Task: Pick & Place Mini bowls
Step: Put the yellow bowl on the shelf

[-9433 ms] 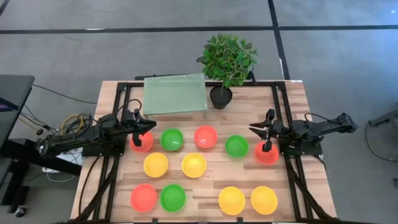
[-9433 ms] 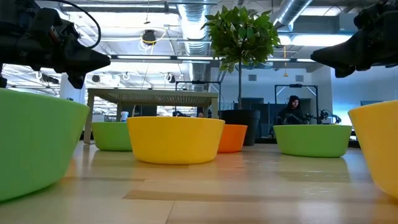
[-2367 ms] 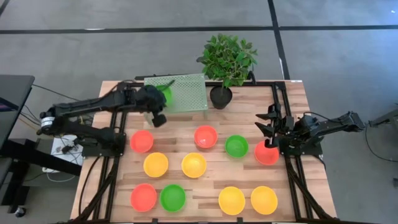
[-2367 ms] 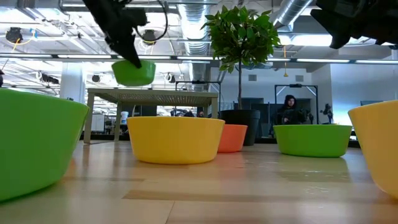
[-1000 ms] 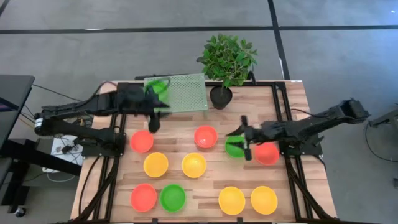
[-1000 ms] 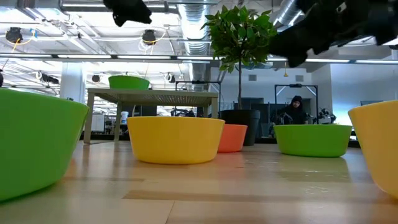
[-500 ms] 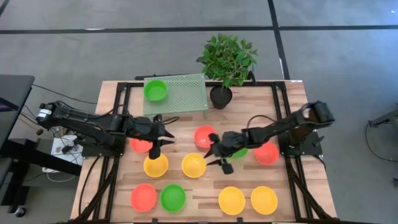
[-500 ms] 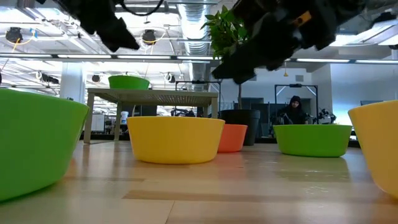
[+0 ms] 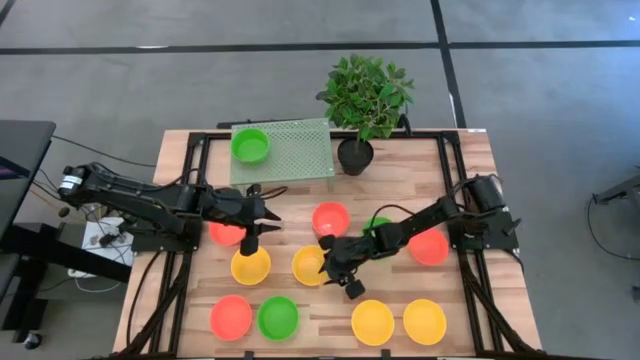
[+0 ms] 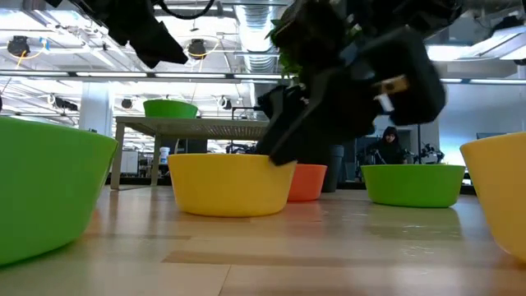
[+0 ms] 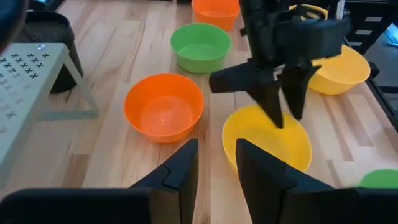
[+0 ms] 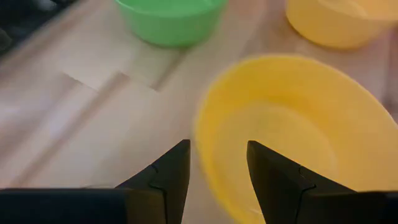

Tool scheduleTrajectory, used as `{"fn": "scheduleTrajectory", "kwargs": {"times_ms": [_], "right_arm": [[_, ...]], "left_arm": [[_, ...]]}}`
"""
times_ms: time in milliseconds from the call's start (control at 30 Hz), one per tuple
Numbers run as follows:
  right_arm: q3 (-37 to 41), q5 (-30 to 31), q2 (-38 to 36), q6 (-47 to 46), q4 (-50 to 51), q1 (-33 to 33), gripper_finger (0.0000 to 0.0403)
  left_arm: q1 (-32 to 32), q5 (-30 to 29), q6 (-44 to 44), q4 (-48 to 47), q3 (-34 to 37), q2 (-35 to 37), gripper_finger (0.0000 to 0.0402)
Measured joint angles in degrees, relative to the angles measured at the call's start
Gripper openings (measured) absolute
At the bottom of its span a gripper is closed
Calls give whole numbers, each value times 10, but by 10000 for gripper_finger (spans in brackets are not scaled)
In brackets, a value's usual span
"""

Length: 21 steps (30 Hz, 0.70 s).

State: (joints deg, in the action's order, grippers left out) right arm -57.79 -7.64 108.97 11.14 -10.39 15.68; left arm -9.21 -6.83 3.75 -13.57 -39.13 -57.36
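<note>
Several mini bowls in red-orange, green and yellow stand on the wooden table (image 9: 470, 150). One green bowl (image 9: 250, 145) rests on the perforated tray (image 9: 295, 150). My left gripper (image 9: 256, 226) hangs open above the table, just beyond the left yellow bowl (image 9: 250, 266). My right gripper (image 9: 333, 266) is open and low at the middle yellow bowl (image 9: 310, 265) (image 12: 286, 130) (image 10: 230, 185). Its fingers stand either side of that bowl's right rim. My right gripper comes slanting down from the table's right at the middle yellow bowl. One finger is over the inside and one outside the right rim (image 12: 205, 140). The bowl sits flat on the table. Whether a finger touches the rim I cannot tell.
A potted plant (image 9: 365, 100) stands at the far edge beside the tray. A red-orange bowl (image 11: 163, 106) and a green bowl (image 11: 200, 46) sit just beyond the middle yellow bowl. More bowls line the near edge (image 9: 372, 322). A person (image 10: 385, 144) is in the room behind.
My left gripper has moved toward the near edge, stopping above the left yellow bowl. My right gripper has swung left, toward the near edge and down, and has rolled, reaching the middle yellow bowl. The green bowl stays on the tray.
</note>
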Motion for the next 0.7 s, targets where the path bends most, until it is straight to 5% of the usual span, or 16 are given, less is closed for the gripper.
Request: {"fn": "scheduleTrajectory", "kwargs": {"times_ms": [200, 467, 700], "right_arm": [[-6, 21, 0, 29, 37, -7, 126], [-7, 14, -3, 34, 45, -17, 12], [-26, 0, -16, 40, 76, -14, 7]], "left_arm": [[0, 0, 0, 8, 0, 0, 108], [0, 0, 0, 14, 0, 0, 109], [0, 0, 0, 17, 0, 0, 108]]}}
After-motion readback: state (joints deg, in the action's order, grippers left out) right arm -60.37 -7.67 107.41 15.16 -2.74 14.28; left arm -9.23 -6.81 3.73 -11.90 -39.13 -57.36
